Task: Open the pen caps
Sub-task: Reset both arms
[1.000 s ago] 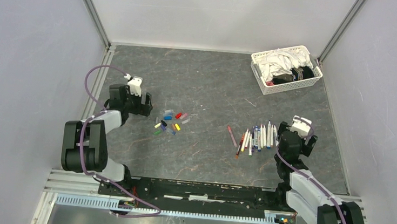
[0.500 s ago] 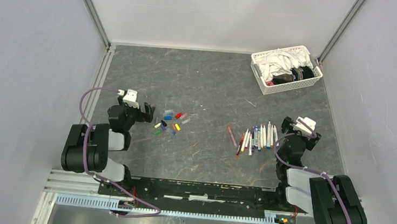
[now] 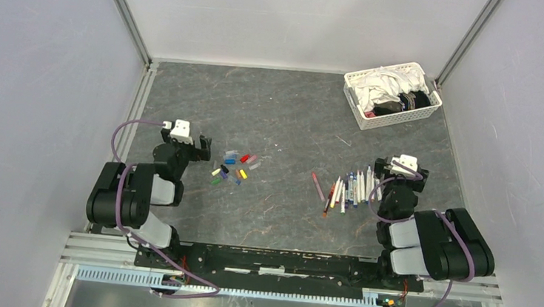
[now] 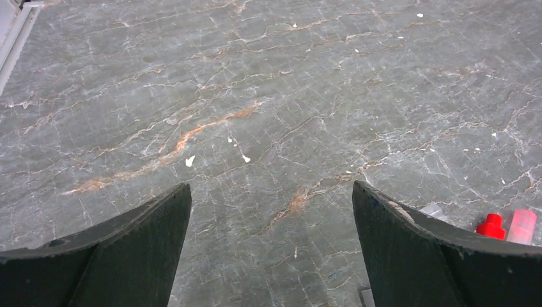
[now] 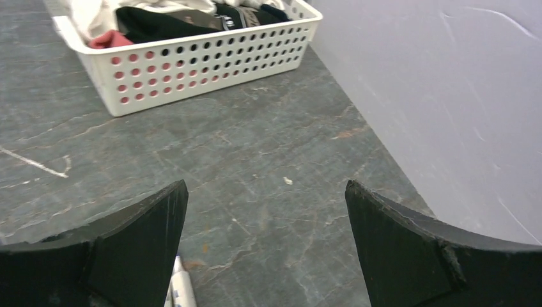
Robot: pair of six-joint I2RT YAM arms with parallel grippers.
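Several small coloured pen caps (image 3: pixel 233 168) lie in a cluster on the grey table, left of centre. Several pens (image 3: pixel 351 189) with white barrels lie in a row right of centre; one reddish pen (image 3: pixel 317 186) lies apart to their left. My left gripper (image 3: pixel 193 149) is open and empty, just left of the caps; a red cap (image 4: pixel 490 226) and a clear cap (image 4: pixel 522 225) show past its right finger. My right gripper (image 3: pixel 394 166) is open and empty, just right of the pens; one white pen tip (image 5: pixel 182 288) shows by its left finger.
A white lattice basket (image 3: pixel 393 94) of cloths stands at the back right; it also shows in the right wrist view (image 5: pixel 211 61). The grey enclosure wall (image 5: pixel 447 96) rises close on the right.
Both arms have folded back toward their bases and the grippers have risen a little. The caps and pens have not moved.
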